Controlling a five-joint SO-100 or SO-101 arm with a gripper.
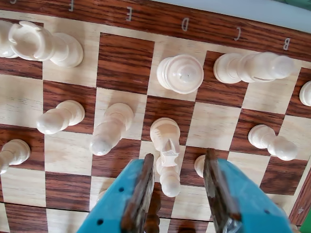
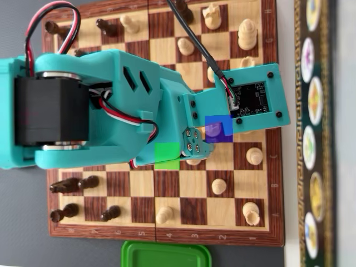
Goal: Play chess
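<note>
White knight [image 1: 166,145] stands just beyond the spread-apart end effector [image 1: 177,194], between its fingers.

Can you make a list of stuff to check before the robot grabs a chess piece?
1. Teal two-finger gripper open: ok.
2. White knight piece sits between the fingers: ok, in the wrist view.
3. Fingers clear of the small white pawn beside the right finger: not ok, very close.
4. Wooden chessboard flat, pieces upright: ok.
5. Blue marked square free: cannot tell, arm covers part.
6. Green marked square free: ok.
</note>
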